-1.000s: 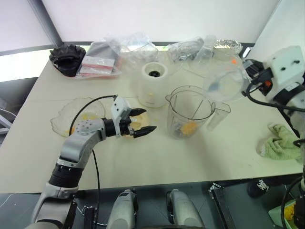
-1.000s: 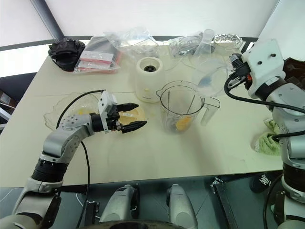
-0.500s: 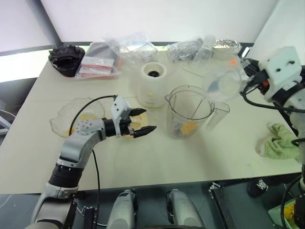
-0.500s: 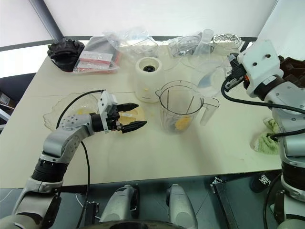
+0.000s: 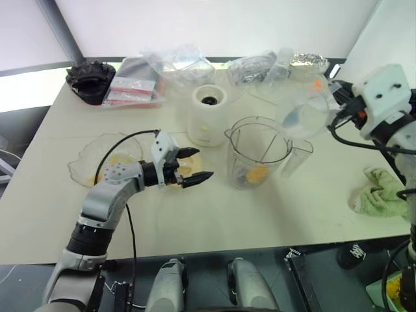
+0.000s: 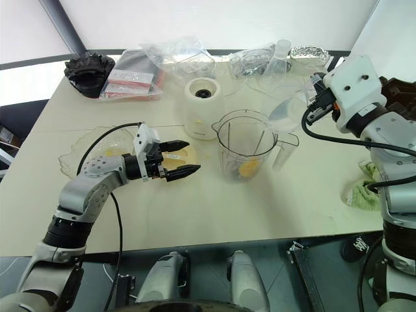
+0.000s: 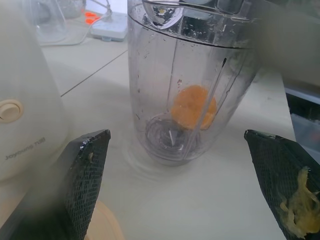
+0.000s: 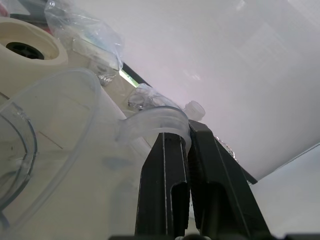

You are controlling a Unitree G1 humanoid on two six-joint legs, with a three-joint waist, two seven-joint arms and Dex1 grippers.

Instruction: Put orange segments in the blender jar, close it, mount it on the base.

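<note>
1. Barely anything has changed in the last second: the left gripper [image 5: 197, 164] hangs wide open and empty at centre-left, over a flat pale-yellow disc [image 5: 184, 171].
2. At upper right, the right gripper [image 8: 187, 131] is clamped on the tab of a clear lid [image 5: 304, 117].
3. Centre frame, the blender jar [image 5: 257, 153] stands uncovered with orange segments [image 7: 194, 106] inside, just beside the base [image 5: 209, 116].
4. Loading looks finished; capping the jar appears next.

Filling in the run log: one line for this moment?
left hand open | right hand shut on clear round plastic lid | tall clear blender jar uncovered, yellow-orange segment inside
</note>
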